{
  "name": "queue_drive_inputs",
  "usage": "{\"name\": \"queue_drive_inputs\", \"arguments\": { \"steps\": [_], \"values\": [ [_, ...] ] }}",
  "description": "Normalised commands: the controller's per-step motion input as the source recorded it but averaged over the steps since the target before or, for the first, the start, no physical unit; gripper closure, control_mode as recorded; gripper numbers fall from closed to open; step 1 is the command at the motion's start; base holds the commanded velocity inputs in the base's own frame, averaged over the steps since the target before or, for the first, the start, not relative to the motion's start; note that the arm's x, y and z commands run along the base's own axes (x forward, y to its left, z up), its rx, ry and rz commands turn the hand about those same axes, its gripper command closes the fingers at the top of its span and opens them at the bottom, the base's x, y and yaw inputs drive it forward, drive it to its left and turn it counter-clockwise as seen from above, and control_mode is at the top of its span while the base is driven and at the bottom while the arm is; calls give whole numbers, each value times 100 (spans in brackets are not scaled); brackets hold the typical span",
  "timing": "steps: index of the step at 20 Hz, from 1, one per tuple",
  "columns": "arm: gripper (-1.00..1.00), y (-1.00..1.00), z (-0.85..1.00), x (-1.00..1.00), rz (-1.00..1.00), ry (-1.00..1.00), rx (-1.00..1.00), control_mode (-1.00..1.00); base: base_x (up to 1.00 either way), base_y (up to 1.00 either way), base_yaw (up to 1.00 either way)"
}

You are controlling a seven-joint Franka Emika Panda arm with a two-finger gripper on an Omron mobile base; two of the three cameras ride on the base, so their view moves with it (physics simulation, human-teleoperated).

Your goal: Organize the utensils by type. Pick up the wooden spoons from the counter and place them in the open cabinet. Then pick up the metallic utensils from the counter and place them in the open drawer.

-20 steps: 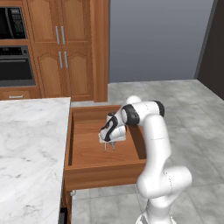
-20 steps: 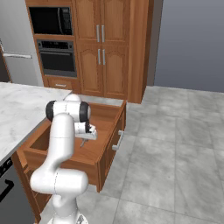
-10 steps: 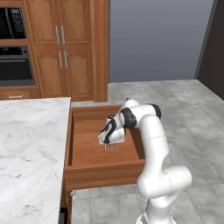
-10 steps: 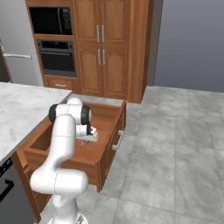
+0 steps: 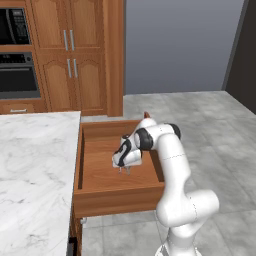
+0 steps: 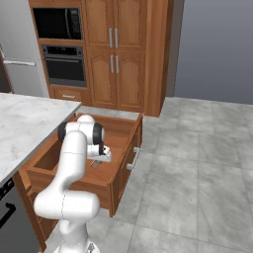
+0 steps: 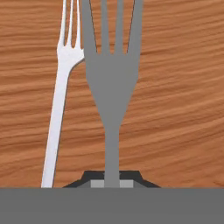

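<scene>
My gripper (image 5: 123,169) hangs low inside the open drawer (image 5: 115,192), fingers pointing down at its wooden bottom. It is shut on the handle of a grey metal fork (image 7: 112,74), whose four tines point away from the hand, close over the drawer floor. In the hand view a paler fork-shaped form (image 7: 61,87) lies on the wood just left of the held fork. From the right base view the gripper (image 6: 99,162) sits near the middle of the drawer (image 6: 74,180). The marble counter (image 5: 30,165) beside the drawer is bare where I see it. The wooden spoons and the open cabinet are out of view.
Tall wooden cabinets (image 5: 82,55) with paired slim handles and a built-in oven (image 6: 64,64) stand behind the counter (image 6: 24,123). Grey tiled floor (image 5: 210,130) spreads to the right of the drawer. The drawer's low side walls flank the hand.
The gripper, still shut on the fork, has sunk a little lower toward the drawer bottom. The base and the drawer have not moved.
</scene>
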Motion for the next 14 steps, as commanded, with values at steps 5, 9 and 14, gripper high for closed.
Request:
{"name": "queue_drive_inputs", "arguments": {
  "steps": [5, 9, 14],
  "values": [
    [100, 0, -19, 11, 0, 0, 0, -100, 0, 0, 0],
    [100, 0, -18, 11, 0, 0, 0, -100, 0, 0, 0],
    [100, 0, -17, 12, 0, 0, 0, -100, 0, 0, 0]
  ]
}}
